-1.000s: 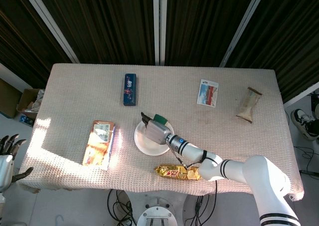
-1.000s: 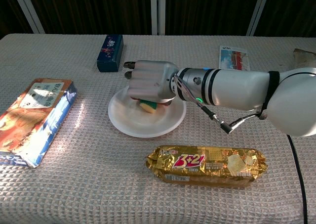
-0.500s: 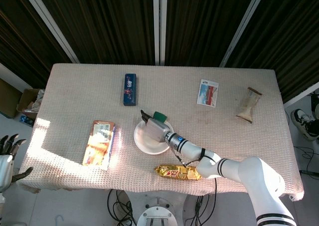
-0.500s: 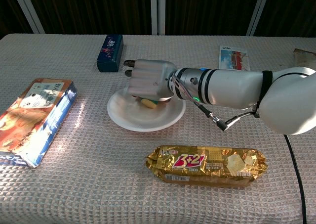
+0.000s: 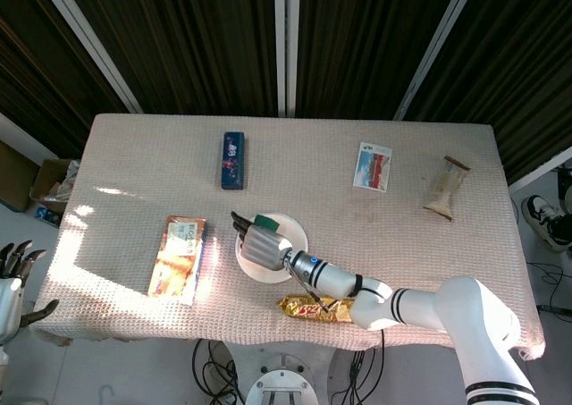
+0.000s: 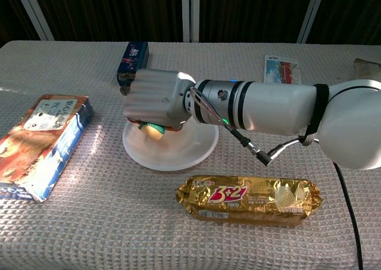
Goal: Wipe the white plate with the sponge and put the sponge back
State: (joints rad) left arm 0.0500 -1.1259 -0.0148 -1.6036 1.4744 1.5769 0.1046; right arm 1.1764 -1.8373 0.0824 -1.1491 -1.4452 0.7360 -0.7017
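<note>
The right hand (image 6: 156, 97) is gripping the sponge (image 6: 153, 129) with its fingers closed over it, pressing it on the left part of the white plate (image 6: 190, 151). The plate is sitting on the worktop (image 6: 107, 222) behind a gold biscuit pack (image 6: 249, 199). The left hand (image 5: 11, 280) is hanging off the worktop's edge, fingers apart and holding nothing.

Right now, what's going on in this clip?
The robot's right hand holds the sponge down on the left part of the white plate, mid-wipe. The left hand hangs off the table's left edge, holding nothing. A gold biscuit pack lies in front of the plate.
</note>
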